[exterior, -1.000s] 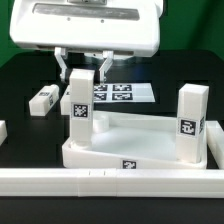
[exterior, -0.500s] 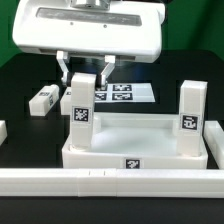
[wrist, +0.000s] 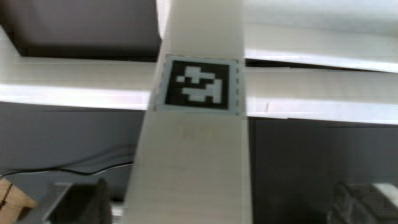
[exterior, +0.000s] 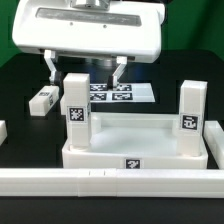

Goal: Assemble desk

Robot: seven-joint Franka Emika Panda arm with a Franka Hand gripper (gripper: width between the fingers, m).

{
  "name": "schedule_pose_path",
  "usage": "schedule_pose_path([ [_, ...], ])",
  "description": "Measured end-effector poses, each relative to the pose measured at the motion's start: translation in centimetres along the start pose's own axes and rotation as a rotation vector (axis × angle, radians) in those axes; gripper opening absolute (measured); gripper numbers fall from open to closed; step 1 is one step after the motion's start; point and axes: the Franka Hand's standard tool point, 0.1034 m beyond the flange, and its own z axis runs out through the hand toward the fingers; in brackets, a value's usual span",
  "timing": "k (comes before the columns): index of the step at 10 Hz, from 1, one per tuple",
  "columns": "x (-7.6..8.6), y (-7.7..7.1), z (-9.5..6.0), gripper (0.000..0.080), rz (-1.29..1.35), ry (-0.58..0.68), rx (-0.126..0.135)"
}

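Pincer [exterior: 84,75] newly sprung wide, gripping nothing; upright leg [exterior: 75,112] between its jaws, standing at desk top [exterior: 140,150] corner

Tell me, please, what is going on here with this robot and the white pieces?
The robot is building a white desk. Its gripper is open, fingers spread on both sides of an upright leg, not touching it. That leg stands at a corner of the desk top, on the exterior view's left. A second leg stands at the corner on that view's right. A third leg lies loose on the table.
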Motion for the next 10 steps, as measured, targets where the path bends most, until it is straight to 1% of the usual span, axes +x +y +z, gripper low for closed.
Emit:
schedule_pose_path([
  [2, 0.3, 0.3, -0.3, 0.0647, 0.002, -0.003, 0.000],
  [5, 1.4, 1.3, -1.7, 0.0649, 0.011, -0.026, 0.009],
  [6, 1.8, 1.5, -1.9, 0.0649, 0.012, -0.025, 0.010],
  [7, 1.5, 1.3, -1.7, 0.0649, 0.010, -0.032, 0.011],
  [8, 1.2, 1.0, -1.6, 0.0649, 0.010, -0.065, 0.024],
  [9, 1.1, 1.0, -1.4, 0.0649, 0.010, -0.074, 0.025],
  [10, 0.3, 0.7, -0.9, 0.0649, 0.011, -0.129, 0.039],
])
